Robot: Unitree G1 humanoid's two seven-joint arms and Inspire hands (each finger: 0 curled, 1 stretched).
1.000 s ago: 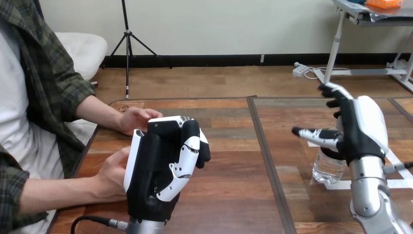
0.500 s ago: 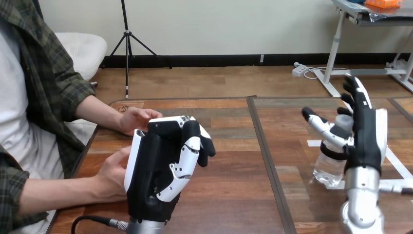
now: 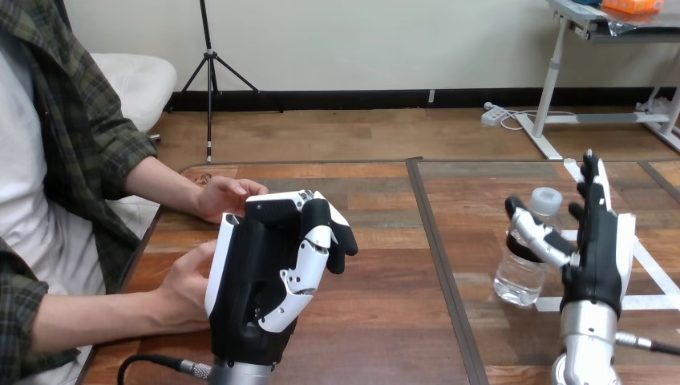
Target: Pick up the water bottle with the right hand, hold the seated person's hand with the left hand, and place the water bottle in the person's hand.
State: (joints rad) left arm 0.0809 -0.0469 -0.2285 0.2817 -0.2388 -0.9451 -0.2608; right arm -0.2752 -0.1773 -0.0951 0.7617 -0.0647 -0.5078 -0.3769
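A clear water bottle (image 3: 523, 269) with a white cap stands on the right half of the table, leaning slightly. My right hand (image 3: 600, 255) is upright just right of it and open, its fingers straight up and its thumb reaching across to the bottle's neck. At the lower left, my left hand (image 3: 261, 281) stands raised with its white back turned to the person and its fingers curled over an empty palm. The person's hand (image 3: 186, 285) lies just behind its left edge; I cannot tell if they touch.
The person's other hand (image 3: 226, 196) rests on the table farther back. A dark seam (image 3: 437, 241) splits the wooden table. White tape lines (image 3: 653, 269) mark the surface around the bottle and my right hand.
My right hand has turned edge-on beside the bottle, thumb now at its neck. The bottle has shifted slightly left. The left hand and the person have stayed put.
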